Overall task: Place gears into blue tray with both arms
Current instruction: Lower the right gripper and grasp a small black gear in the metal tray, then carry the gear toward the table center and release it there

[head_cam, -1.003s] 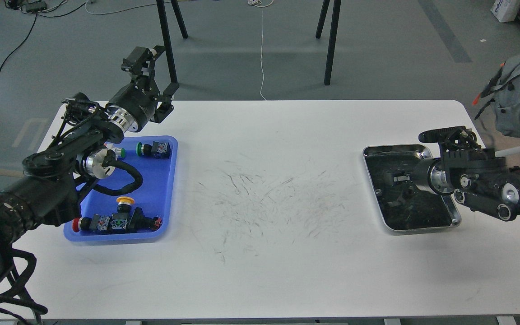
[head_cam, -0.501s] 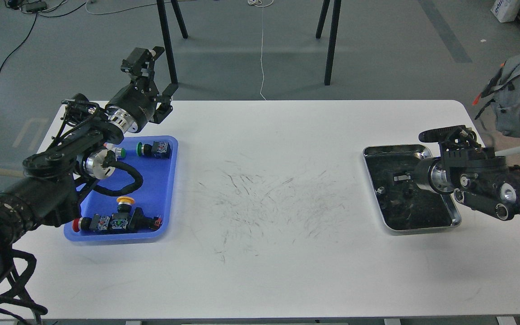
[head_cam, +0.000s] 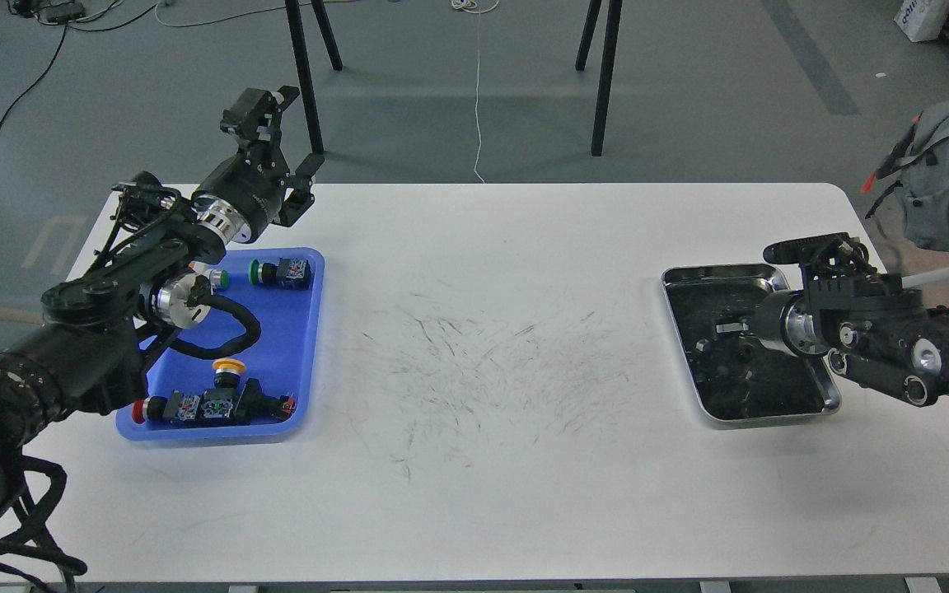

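The table (head_cam: 474, 511) is a smooth white slab with rounded corners, its middle scuffed with fine dark scratch marks. On its left side sits the blue tray (head_cam: 297, 346), glossy plastic with rounded corners and a raised rim. It holds blocky black push-button switches: one with a green cap (head_cam: 279, 272) near the far edge, one with a yellow mushroom cap (head_cam: 229, 372) and a row along the near rim ending in a red cap (head_cam: 138, 409).

The left arm (head_cam: 112, 305), matte black with a bright ribbed silver wrist ring and a looping corrugated cable, reaches over the tray's far corner. The left gripper (head_cam: 281, 140) is lifted above the table's back edge, its two angular fingers spread wide with nothing between them.

Well apart, on the right, lies the silver metal tray (head_cam: 830, 395), shiny at the rim and dark and mottled inside. Small black bits in it may be the gears (head_cam: 701, 346), too small to make out teeth. The right arm (head_cam: 895, 346) lies low across that tray; the right gripper (head_cam: 726, 328) points into it, dark against the dark bottom, so I cannot tell how its fingers stand.
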You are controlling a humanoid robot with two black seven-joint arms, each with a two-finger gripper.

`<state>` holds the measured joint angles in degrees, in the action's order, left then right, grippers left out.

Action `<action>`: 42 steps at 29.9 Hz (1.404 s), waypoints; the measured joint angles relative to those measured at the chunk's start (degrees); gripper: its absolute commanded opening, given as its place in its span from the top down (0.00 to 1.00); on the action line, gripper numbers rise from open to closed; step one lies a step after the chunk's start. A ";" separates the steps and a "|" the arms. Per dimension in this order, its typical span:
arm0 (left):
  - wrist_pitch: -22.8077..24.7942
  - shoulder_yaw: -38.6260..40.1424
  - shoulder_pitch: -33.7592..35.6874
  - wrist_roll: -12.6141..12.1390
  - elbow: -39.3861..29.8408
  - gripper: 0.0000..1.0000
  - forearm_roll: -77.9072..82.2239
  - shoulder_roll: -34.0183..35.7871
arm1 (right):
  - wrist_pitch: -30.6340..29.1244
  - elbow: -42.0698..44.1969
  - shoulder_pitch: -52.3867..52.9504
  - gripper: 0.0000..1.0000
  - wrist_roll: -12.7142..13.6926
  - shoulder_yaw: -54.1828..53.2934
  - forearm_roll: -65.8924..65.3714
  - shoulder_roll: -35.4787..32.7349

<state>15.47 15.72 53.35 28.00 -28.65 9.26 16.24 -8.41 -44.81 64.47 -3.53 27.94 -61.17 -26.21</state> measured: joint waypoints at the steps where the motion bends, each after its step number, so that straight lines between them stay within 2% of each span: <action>1: 0.02 -0.03 0.00 0.00 0.00 0.00 0.03 0.00 | -0.04 -0.01 0.07 0.84 -0.01 0.00 0.03 0.00; 15: 0.01 -0.08 0.09 0.00 0.00 0.00 0.06 0.13 | -0.02 -0.35 2.03 0.95 -0.98 -1.51 0.25 0.98; 23: 0.01 -0.12 0.05 0.00 0.00 0.00 0.16 0.29 | 0.98 -0.39 3.41 0.98 -3.42 -5.14 0.15 3.00; 30: 0.10 -0.38 -0.08 0.00 -0.01 0.00 0.25 0.59 | 5.51 -0.59 4.43 0.99 -6.55 -8.59 0.09 7.35; 35: 0.09 -0.26 -0.06 0.00 -0.07 0.00 0.22 0.96 | 11.60 -1.83 5.38 0.99 -9.58 -8.71 0.03 11.86; 42: 0.07 -0.17 0.23 0.00 -0.10 0.00 0.17 1.00 | 15.59 -3.52 6.02 0.99 -11.75 -8.71 -0.62 18.91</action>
<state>15.53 15.55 53.58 28.00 -28.75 9.43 17.23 7.18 -48.33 70.49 -15.28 19.22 -61.80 -7.29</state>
